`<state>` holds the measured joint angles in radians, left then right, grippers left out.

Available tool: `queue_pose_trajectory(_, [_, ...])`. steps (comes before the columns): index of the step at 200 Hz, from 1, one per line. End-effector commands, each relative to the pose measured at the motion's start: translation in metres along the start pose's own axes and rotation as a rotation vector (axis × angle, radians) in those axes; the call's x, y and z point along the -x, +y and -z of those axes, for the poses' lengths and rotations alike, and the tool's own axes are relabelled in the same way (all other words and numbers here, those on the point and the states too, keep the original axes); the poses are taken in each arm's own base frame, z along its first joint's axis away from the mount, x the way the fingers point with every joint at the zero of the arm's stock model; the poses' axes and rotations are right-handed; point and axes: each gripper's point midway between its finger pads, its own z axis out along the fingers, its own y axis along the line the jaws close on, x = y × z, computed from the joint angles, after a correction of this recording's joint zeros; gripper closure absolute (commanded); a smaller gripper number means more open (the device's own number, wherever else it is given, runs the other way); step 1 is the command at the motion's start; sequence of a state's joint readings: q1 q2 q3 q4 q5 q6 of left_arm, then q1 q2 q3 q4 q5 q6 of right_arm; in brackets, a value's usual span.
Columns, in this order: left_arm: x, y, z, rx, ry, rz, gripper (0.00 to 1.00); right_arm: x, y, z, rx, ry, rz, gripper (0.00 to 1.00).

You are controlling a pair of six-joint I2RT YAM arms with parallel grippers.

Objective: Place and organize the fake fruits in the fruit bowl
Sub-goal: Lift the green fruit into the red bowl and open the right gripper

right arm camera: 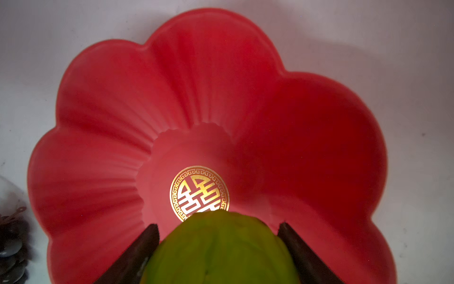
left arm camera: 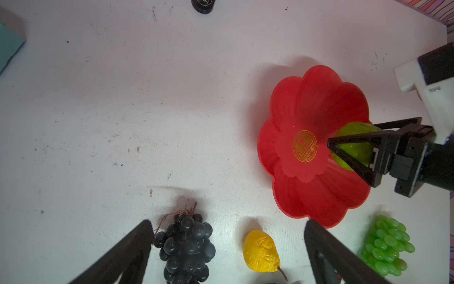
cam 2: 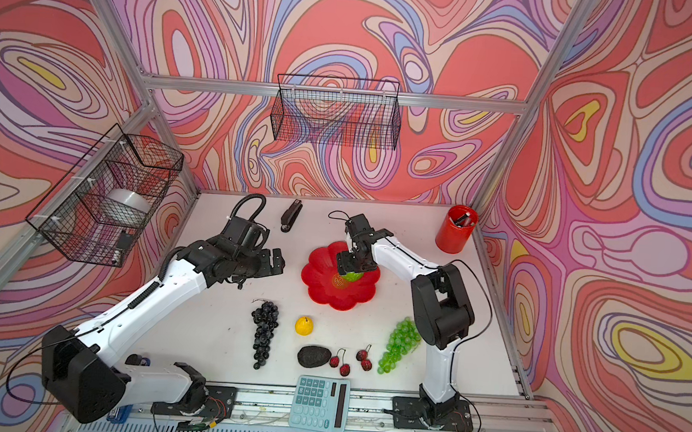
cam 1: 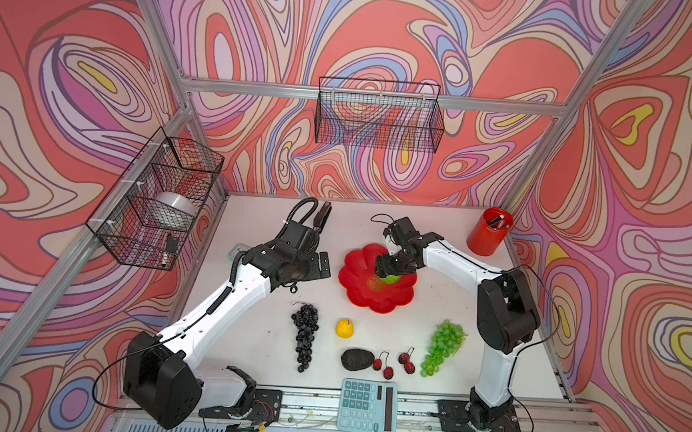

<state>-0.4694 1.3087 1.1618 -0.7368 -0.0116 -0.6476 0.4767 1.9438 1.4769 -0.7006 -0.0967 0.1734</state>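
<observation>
Right gripper [right arm camera: 218,225] clamps the bumpy lime-green ball [right arm camera: 221,253] over the fruit bowl [cam 1: 353,267], at 2 o'clock of its gold emblem [cam 1: 374,285]; we see the left gripper [left arm camera: 229,221] spread wide at the bowl's 9 o'clock; the dark purple grape bunch [cam 1: 304,335] lies on the table [cam 1: 243,343] at 7 o'clock.

- Both top views look down from high up at my whole surface [cam 1: 260,344], sharing nearly everything.
- My left wrist camera faces down, farther off, over surface and fruit bowl [left arm camera: 307,81].
- My right wrist camera hangs close above that same fruit bowl.
</observation>
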Motion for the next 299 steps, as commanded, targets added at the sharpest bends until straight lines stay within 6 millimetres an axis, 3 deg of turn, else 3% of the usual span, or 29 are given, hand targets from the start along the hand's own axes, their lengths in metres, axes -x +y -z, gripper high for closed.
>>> queue_pose_trajectory(1, [-0.003,0.001,0.004,0.001,0.028,0.010,0.01,0.016,-0.004,-0.009,-0.027,-0.034,0.036,0.46])
queue_pose_trajectory(115, [-0.012,-0.007,0.001,-0.045,0.082,-0.013,0.03,0.017,-0.008,-0.051,-0.042,0.039,0.050,0.41])
queue_pose_trajectory(172, [-0.018,-0.011,0.001,-0.072,0.104,-0.030,0.00,0.018,-0.010,-0.057,-0.053,0.054,0.061,0.24])
queue_pose_trajectory(205, [-0.019,-0.002,0.002,-0.027,0.107,-0.028,0.00,0.019,-0.009,-0.058,-0.048,0.058,0.065,0.13])
queue_pose_trajectory(219, [-0.021,-0.002,0.003,-0.028,0.119,-0.036,0.00,0.020,-0.008,-0.055,-0.046,0.044,0.066,0.05])
queue_pose_trajectory(241, [-0.026,-0.005,0.004,-0.048,0.146,-0.040,0.00,0.027,-0.004,-0.043,-0.027,0.014,0.080,0.03])
queue_pose_trajectory(299, [-0.047,-0.026,0.000,-0.114,0.284,-0.091,0.05,0.059,0.012,0.020,-0.010,-0.104,0.095,0.03])
